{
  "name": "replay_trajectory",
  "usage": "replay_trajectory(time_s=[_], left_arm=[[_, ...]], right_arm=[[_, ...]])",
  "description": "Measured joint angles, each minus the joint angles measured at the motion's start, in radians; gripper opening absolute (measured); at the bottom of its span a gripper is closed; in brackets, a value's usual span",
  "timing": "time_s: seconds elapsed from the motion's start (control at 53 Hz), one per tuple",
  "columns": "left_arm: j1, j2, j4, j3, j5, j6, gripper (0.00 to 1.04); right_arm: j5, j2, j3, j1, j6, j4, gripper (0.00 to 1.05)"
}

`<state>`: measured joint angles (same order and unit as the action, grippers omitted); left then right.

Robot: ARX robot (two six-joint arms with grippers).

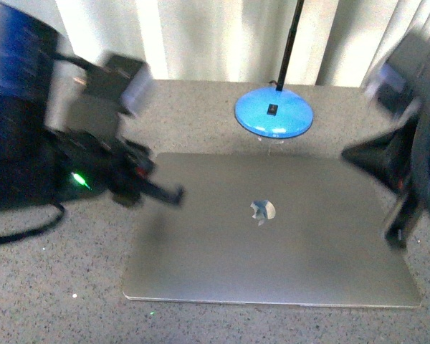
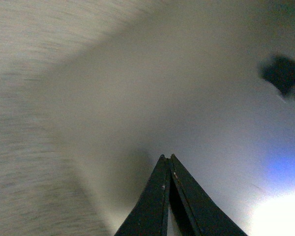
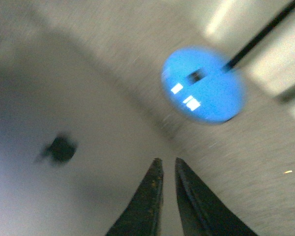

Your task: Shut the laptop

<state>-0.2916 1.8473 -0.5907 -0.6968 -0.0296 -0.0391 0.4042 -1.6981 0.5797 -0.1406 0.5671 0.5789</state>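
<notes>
The silver-grey laptop (image 1: pixel 272 229) lies shut and flat on the speckled table, lid up, its shiny apple logo (image 1: pixel 262 211) in the middle. My left gripper (image 1: pixel 173 194) is shut and empty, held above the lid's left edge; in the left wrist view (image 2: pixel 167 158) its tips hang over the grey lid (image 2: pixel 196 98). My right gripper (image 1: pixel 395 235) is slightly open and empty above the lid's right edge; the right wrist view (image 3: pixel 166 162) shows the lid (image 3: pixel 64 137) and its dark logo (image 3: pixel 61 148) beneath. Both arms are motion-blurred.
A blue round lamp base (image 1: pixel 274 112) with a thin black pole (image 1: pixel 290 43) stands just behind the laptop; it also shows in the right wrist view (image 3: pixel 204 84). Pale curtains (image 1: pixel 222 36) hang at the back.
</notes>
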Motion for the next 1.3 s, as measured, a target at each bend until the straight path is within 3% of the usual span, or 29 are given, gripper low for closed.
replay_trajectory(time_s=[0.113,0.245,0.264,0.283,0.321,0.377,0.491,0.528,0.811,0.925,1.057,1.302], left_arm=[[0.052,-0.085,-0.015,-0.003,0.025,0.138,0.25],[0.068,-0.097,-0.018,-0.007,0.029,0.219,0.45],[0.065,-0.093,-0.020,-0.004,0.029,0.220,0.47],[0.056,-0.074,-0.062,0.011,0.059,0.202,0.46],[0.042,-0.026,-0.291,0.074,0.171,0.163,0.37],[0.044,-0.014,-0.552,0.183,0.221,0.102,0.24],[0.085,-0.090,-0.712,0.275,0.228,0.072,0.08],[0.101,-0.137,-0.723,0.304,0.226,0.070,0.03],[0.158,-0.353,-0.674,0.483,0.158,0.050,0.04],[0.178,-0.444,-0.635,0.529,0.139,0.047,0.04],[0.198,-0.601,-0.488,0.558,0.121,0.047,0.04],[0.277,-0.809,-0.359,0.626,0.032,0.046,0.04]], right_arm=[[-0.011,0.045,0.013,0.006,-0.151,0.046,0.28],[-0.009,0.028,0.004,0.001,-0.212,0.044,0.46],[-0.051,0.014,-0.005,-0.007,-0.243,0.077,0.47],[-0.124,-0.004,-0.026,-0.018,-0.267,0.158,0.44],[-0.290,-0.039,-0.078,-0.032,-0.346,0.351,0.38],[-0.488,-0.048,-0.180,-0.030,-0.446,0.604,0.25],[-0.554,0.039,-0.259,0.005,-0.513,0.739,0.07],[-0.550,0.071,-0.278,0.010,-0.523,0.740,0.02],[-0.498,0.285,-0.424,0.046,-0.549,0.656,0.03],[-0.481,0.401,-0.455,0.062,-0.552,0.558,0.03],[-0.409,0.561,-0.481,0.113,-0.553,0.438,0.03],[-0.406,0.747,-0.533,0.139,-0.556,0.305,0.03]])
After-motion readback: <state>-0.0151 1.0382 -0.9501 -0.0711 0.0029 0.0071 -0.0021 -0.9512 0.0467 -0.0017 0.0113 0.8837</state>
